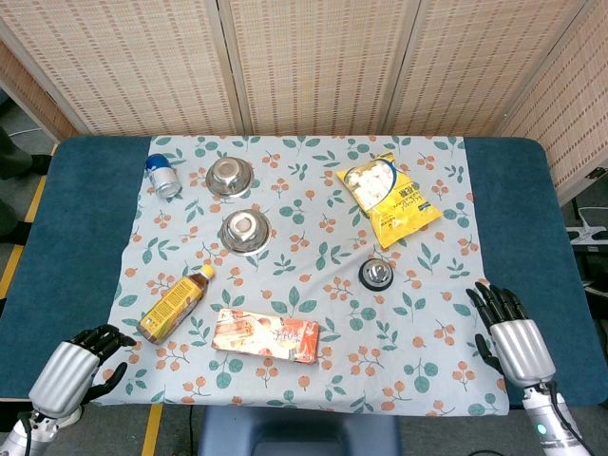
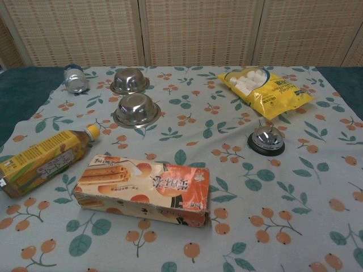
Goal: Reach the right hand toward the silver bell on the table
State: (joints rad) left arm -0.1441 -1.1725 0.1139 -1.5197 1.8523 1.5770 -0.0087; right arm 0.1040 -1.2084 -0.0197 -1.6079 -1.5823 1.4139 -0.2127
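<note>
The floral tablecloth (image 1: 304,190) fills the centre of the head view. On it, a yellow snack bag (image 1: 389,198) lies upper right, a biscuit box (image 1: 265,336) lower centre, a yellow drink bottle (image 1: 174,306) lower left, two steel bowls (image 1: 245,231) upper centre, and a small can (image 1: 163,177) upper left. The silver bell (image 1: 376,275) sits right of centre, just below the bag. The right hand (image 1: 508,332), empty with fingers apart, rests at the lower right, well apart from the bell: the reach looks barely begun. The left hand (image 1: 81,366), lower left, holds nothing, fingers loosely curled.
</note>
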